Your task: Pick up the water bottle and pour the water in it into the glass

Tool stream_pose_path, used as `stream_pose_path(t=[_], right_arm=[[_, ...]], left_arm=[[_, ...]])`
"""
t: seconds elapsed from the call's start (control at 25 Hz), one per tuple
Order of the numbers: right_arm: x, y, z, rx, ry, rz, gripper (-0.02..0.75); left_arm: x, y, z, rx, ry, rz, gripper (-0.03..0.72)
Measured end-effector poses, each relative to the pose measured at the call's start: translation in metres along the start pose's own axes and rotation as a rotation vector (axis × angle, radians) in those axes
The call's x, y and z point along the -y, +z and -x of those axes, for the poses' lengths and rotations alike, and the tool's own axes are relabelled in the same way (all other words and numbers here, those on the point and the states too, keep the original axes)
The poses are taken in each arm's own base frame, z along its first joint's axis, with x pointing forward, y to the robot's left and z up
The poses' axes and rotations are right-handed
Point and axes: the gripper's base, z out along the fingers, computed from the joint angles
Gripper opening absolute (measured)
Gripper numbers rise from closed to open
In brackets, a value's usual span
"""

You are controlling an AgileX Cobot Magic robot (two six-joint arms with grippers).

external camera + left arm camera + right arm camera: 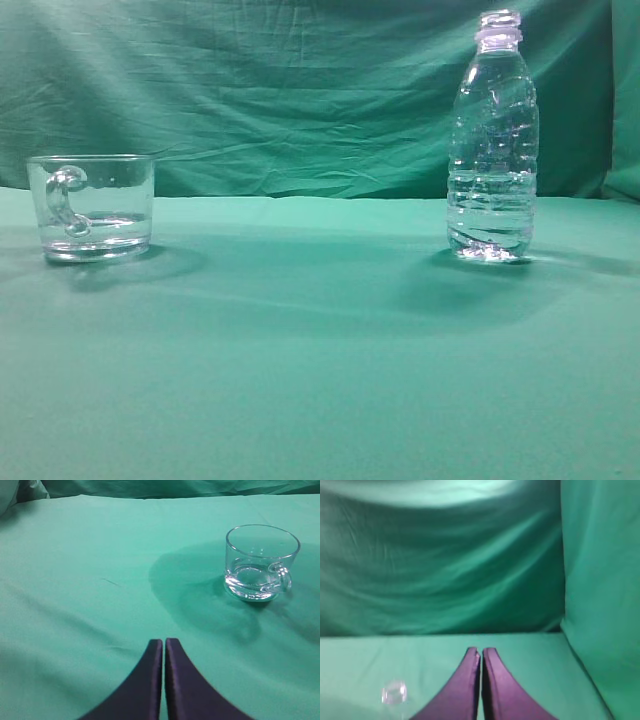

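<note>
A green cloth-covered table fills the scene, with a creased green cloth backdrop hanging behind it. On the right of the exterior view stands the water bottle, a tall clear ribbed plastic bottle with an open threaded neck, upright and released. The water inside it, clear and colourless, appears to reach somewhat under halfway up. Well apart from it, on the left, sits the glass, a short wide clear mug with a thick base and a curved handle turned toward the exterior camera; it seems to hold a shallow layer of liquid, though this could be the thick base. In the left wrist view the left gripper has its dark fingers pressed together, holding nothing, with the mug ahead and to the right. The right gripper is likewise closed and empty; a small round clear shape near it may be the bottle mouth. Judged from this, the work seems done: grasping, lifting and pouring all appear finished
</note>
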Motion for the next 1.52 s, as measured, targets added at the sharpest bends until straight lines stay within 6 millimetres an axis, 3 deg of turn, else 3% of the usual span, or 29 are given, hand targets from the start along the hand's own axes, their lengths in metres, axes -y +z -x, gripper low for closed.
stream_pose_path(t=[0.12, 0.28, 0.64, 0.88, 1.04, 1.52], right_arm=[[-0.004, -0.011, -0.014, -0.128, -0.068, 0.051, 0.000], [-0.005, -0.034, -0.028, -0.119, -0.096, 0.074, 0.000], [0.003, -0.044, -0.125, -0.113, -0.122, 0.054, 0.000], [0.006, -0.040, -0.168, -0.173, -0.139, 0.045, 0.000], [0.009, -0.038, -0.182, -0.217, -0.128, 0.009, 0.000], [0.010, -0.038, -0.185, -0.249, -0.108, -0.016, 0.000]], left_arm=[[0.000, 0.000, 0.000, 0.000, 0.000, 0.000, 0.000], [0.000, 0.000, 0.000, 0.000, 0.000, 0.000, 0.000], [0.000, 0.000, 0.000, 0.000, 0.000, 0.000, 0.000], [0.000, 0.000, 0.000, 0.000, 0.000, 0.000, 0.000], [0.000, 0.000, 0.000, 0.000, 0.000, 0.000, 0.000], [0.000, 0.000, 0.000, 0.000, 0.000, 0.000, 0.000]])
